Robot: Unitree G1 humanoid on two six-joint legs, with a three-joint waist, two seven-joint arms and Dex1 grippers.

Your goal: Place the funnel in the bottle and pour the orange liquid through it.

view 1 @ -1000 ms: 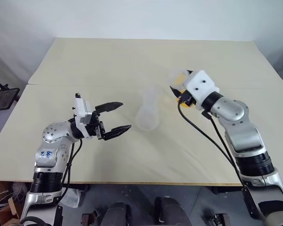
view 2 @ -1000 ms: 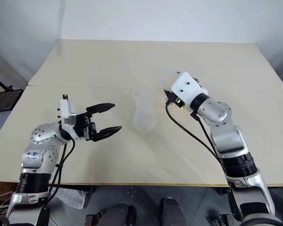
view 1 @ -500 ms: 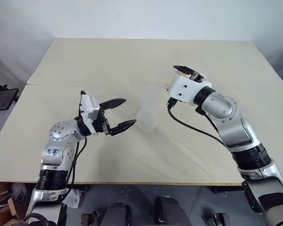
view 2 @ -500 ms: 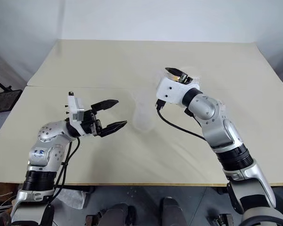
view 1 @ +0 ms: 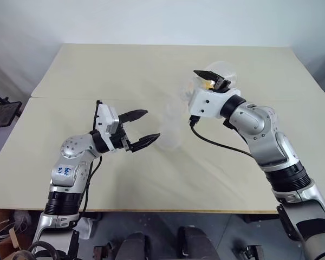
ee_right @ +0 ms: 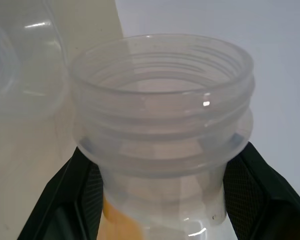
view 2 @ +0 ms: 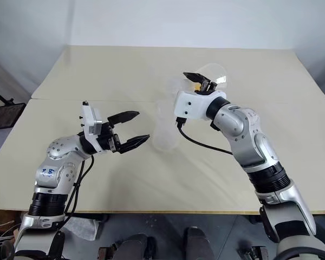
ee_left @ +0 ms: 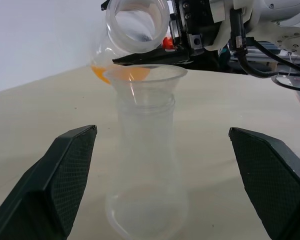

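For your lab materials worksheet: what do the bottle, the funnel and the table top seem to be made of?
Bottle: probably plastic, frosted and translucent, with moulded neck rings.
Funnel: clear, colourless, thin-walled, likely plastic.
Table top: matt beige board, possibly laminate, with a seam across it.

Silver jointed arms, white wrist housings, black cables, and a black-fingered left end effector (view 1: 142, 129).

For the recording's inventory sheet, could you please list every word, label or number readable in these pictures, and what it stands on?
One marking: blue handwriting on a small white sticker on the left arm's grey metal joint housing; too small to read.
Nothing readable on the frosted plastic bottle or the clear plastic flask.
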